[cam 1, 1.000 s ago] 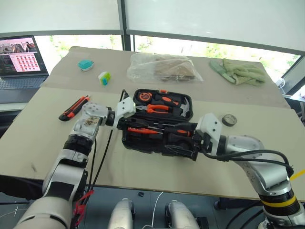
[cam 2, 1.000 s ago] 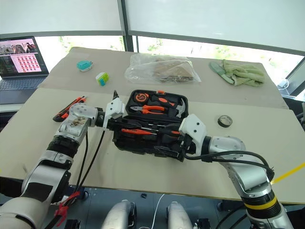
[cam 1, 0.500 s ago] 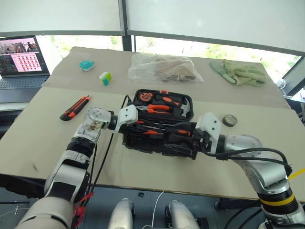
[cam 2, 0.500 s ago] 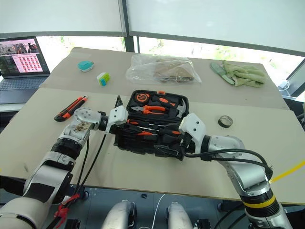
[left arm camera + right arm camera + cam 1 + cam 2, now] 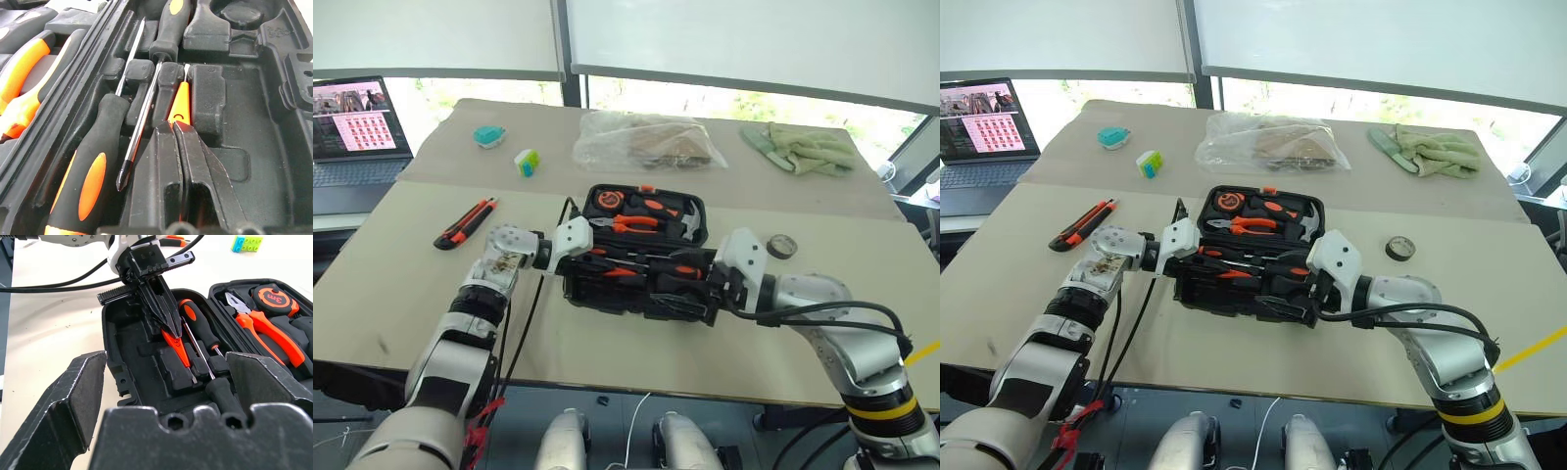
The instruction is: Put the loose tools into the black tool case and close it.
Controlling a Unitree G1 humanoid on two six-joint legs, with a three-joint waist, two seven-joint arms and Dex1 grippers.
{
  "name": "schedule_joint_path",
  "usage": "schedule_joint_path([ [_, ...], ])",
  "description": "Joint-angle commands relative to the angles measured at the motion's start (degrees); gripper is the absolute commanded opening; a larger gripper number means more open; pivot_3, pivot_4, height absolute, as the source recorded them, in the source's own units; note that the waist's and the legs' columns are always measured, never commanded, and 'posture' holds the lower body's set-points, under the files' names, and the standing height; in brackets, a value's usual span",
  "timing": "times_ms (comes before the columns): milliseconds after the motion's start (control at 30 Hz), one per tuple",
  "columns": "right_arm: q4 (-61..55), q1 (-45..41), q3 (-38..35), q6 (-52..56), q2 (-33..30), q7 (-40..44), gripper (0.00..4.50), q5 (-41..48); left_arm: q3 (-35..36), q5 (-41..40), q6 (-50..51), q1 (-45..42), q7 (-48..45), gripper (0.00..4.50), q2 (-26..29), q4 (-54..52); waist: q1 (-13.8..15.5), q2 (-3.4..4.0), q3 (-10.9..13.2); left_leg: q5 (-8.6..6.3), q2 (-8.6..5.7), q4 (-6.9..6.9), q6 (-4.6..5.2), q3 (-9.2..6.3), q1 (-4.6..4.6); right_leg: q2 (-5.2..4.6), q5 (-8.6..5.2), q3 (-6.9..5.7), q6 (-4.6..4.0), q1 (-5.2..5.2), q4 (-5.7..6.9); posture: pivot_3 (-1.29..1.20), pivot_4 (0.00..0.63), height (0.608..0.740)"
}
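Head views: case [image 5: 646,257] open mid-table, both grippers at its near half; knife [image 5: 465,221] lies well left of it, tape roll [image 5: 783,246] just right. Left wrist view: left gripper [image 5: 178,128] shut and empty at the slim orange screwdriver [image 5: 180,104], low over its slot beside two seated screwdrivers. Right wrist view: right gripper [image 5: 166,382] gapes wide, holding nothing. Risk: the slim screwdriver left proud of its slot, blocking the lid.
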Motion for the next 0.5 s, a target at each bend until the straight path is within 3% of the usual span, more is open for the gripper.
schedule_joint_path([
  [33, -0.01, -1.92, -1.46, -1.03, 0.15, 1.26, 4.50, 1.66, 10.27, -9.93, 18.80, 3.79, 1.52, 0.58, 8.29, -19.33, -0.38, 0.01, 0.03, 0.00, 0.05, -0.02, 0.00, 0.00, -0.03, 0.03, 0.00, 0.02, -0.01, -0.05, 0.01, 0.00, 0.150, 0.740],
  [133, 0.46, -3.06, -1.85, -1.63, 0.43, 2.41, 4.50, 2.33, 18.77, -16.23, 31.85, 11.82, 5.28, 1.54, 15.01, -34.86, -1.17, 0.02, 0.10, 0.00, 0.18, -0.06, -0.01, -0.10, -0.20, 0.12, 0.02, 0.01, -0.03, -0.23, 0.05, 0.00, 0.150, 0.740],
  [233, 0.75, -3.96, -1.84, -1.74, 0.43, 3.83, 4.50, 3.33, 25.66, -17.74, 36.75, 21.67, 9.89, 2.57, 18.41, -43.12, -1.24, 0.16, 0.08, -0.02, 0.09, -0.12, -0.01, -0.10, -0.02, -0.02, 0.00, 0.00, -0.01, -0.07, -0.02, 0.00, 0.150, 0.740],
  [300, 1.91, -6.05, -0.98, -2.09, 0.42, 6.20, 4.50, 4.21, 36.87, -15.70, 38.45, 35.51, 15.63, 3.29, 17.87, -45.44, -1.31, 0.21, 0.07, -0.02, 0.01, -0.17, -0.01, -0.02, 0.12, -0.12, -0.01, 0.03, 0.01, 0.02, -0.04, 0.00, 0.150, 0.740],
  [400, 3.46, -8.12, -0.43, -2.38, 0.73, 8.44, 4.50, 4.68, 44.36, -14.74, 37.47, 46.15, 20.60, 4.28, 16.75, -45.25, -1.64, 0.08, 0.12, -0.02, 0.11, -0.33, -0.01, -0.02, 0.26, -0.12, 0.01, 0.18, -0.04, -0.08, -0.04, 0.00, 0.150, 0.740],
  [500, 5.69, -10.27, 0.14, -2.97, 1.09, 10.18, 4.50, 4.61, 48.20, -15.20, 35.95, 50.30, 22.98, 4.40, 17.19, -42.66, -0.49, -0.19, 0.17, 0.06, 0.17, -0.35, -0.13, 0.01, 0.24, -0.07, -0.01, -0.18, -0.20, -0.06, -0.02, 0.00, 0.150, 0.740],
])
